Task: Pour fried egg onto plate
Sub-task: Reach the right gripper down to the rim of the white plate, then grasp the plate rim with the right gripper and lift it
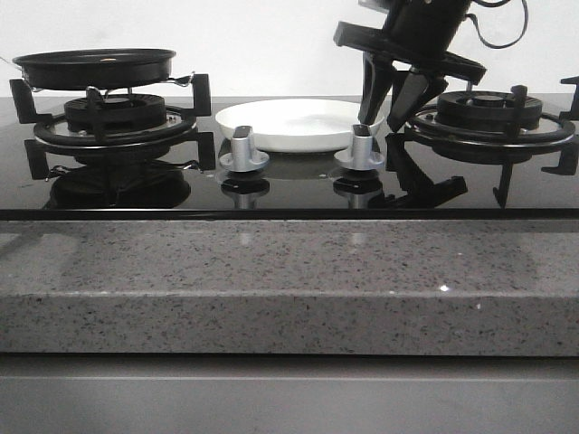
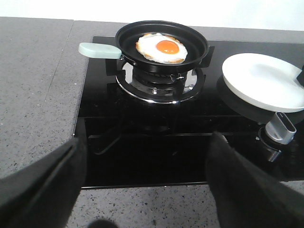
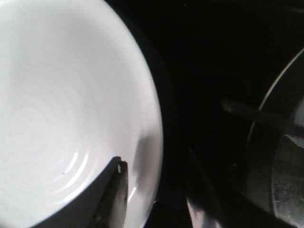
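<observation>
one fried egg (image 2: 162, 47) lies in the black pan (image 2: 199, 45) on the left burner; right tool (image 1: 391, 110) straddles the white plate (image 1: 294, 122) rim, spread; left tool (image 2: 142, 185) spread, holding nothing.

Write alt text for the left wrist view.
A fried egg with an orange yolk lies in a black pan on a gas burner. An empty white plate sits beside it on the black cooktop, and the open left gripper frames the foreground.
</observation>
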Controlling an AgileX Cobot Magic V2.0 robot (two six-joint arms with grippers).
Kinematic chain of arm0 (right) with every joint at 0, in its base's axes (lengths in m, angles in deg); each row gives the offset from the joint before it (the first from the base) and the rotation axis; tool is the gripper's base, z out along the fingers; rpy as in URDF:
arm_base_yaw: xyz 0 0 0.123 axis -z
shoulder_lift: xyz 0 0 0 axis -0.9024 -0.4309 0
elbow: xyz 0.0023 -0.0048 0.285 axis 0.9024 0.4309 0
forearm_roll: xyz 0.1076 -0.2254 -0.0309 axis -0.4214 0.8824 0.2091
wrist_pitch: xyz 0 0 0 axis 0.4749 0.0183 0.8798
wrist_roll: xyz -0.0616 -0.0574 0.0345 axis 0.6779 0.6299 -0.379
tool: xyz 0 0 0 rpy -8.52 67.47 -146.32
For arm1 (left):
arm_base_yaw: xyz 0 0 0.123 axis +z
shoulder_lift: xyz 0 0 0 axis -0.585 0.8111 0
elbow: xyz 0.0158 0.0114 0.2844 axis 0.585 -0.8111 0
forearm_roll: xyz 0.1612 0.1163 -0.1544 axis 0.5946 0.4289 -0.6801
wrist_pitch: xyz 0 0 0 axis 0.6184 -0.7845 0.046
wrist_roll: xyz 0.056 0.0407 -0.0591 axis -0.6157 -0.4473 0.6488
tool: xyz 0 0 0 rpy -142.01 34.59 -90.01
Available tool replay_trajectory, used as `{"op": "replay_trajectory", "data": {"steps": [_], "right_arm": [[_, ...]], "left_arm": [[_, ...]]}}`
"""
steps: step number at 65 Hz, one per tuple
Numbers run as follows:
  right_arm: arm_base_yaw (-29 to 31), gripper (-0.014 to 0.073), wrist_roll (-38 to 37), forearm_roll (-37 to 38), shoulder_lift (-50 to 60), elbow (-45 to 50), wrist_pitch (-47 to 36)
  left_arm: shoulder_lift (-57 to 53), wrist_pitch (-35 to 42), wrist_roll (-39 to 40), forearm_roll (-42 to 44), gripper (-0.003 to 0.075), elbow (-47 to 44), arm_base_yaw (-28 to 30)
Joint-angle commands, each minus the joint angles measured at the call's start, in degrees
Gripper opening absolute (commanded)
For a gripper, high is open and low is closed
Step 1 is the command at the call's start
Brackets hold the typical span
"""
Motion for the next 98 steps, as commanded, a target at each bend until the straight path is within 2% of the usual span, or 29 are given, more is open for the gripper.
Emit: {"op": "replay_trajectory", "data": {"steps": [1, 20, 35, 52, 71, 84, 98], "right_arm": [[0.3, 0.0305, 0.2, -1.6, 3.6, -1.9, 1.9], [0.3, 0.0159, 0.2, -1.7, 3.6, -1.9, 4.5], [0.3, -0.0075, 0.2, -2.4, 3.6, -1.9, 3.2], [0.3, -0.0060, 0.1, -5.2, 6.4, -1.9, 0.9], [-1.4, -0.0060, 0.5, -3.9, 15.6, 0.9, 3.8], [-3.7, -0.0060, 2.5, -3.8, 25.2, 15.4, -3.2], [-6.3, -0.0060, 4.0, -4.2, 36.0, 33.8, -16.0]], "left_arm": [[0.5, 4.5, 0.6, -0.2, 0.0524, 1.4, -0.3], [0.5, 4.5, 0.6, -0.2, 0.0524, 1.4, -0.3], [0.5, 4.5, 0.6, -0.2, 0.0524, 1.4, -0.3], [0.5, 4.5, 0.6, -0.2, 0.0524, 1.4, -0.3], [0.5, 4.5, 0.6, -0.2, 0.0524, 1.4, -0.3], [0.5, 4.5, 0.6, -0.2, 0.0524, 1.4, -0.3], [0.5, 4.5, 0.6, -0.2, 0.0524, 1.4, -0.3]]}}
